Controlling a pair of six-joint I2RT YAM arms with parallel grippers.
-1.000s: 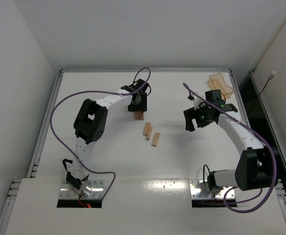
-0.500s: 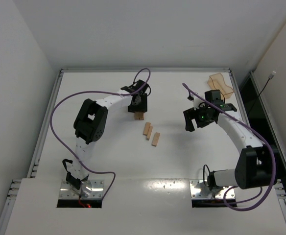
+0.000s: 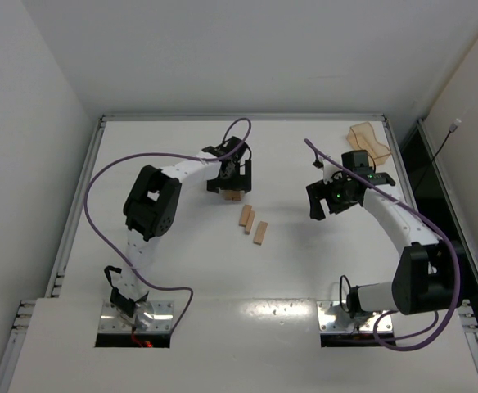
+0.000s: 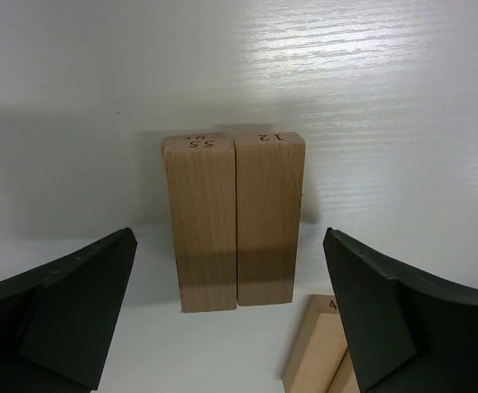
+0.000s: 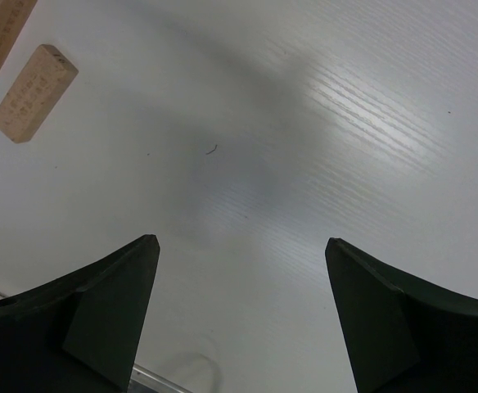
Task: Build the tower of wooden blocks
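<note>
Two light tan wood blocks (image 4: 200,221) (image 4: 269,217) lie flat on the table, side by side and touching; they are the tower's bottom layer (image 3: 234,195). My left gripper (image 4: 229,237) (image 3: 229,182) hovers over them, open, its fingers (image 4: 67,315) well clear on either side. Three loose wood blocks (image 3: 245,215) (image 3: 251,223) (image 3: 260,232) lie just in front; one corner of them (image 4: 321,352) shows by my left gripper's right finger. My right gripper (image 5: 241,242) (image 3: 327,201) hangs open over bare table, holding nothing.
A translucent orange-tan tray (image 3: 367,143) stands at the back right corner. The loose blocks (image 5: 34,92) show at the upper left of the right wrist view. Purple cables loop from both arms. The table's raised rim (image 3: 100,123) bounds the white surface.
My left gripper has opened wide and let go of the block, which now rests beside the other. The right arm has not moved.
</note>
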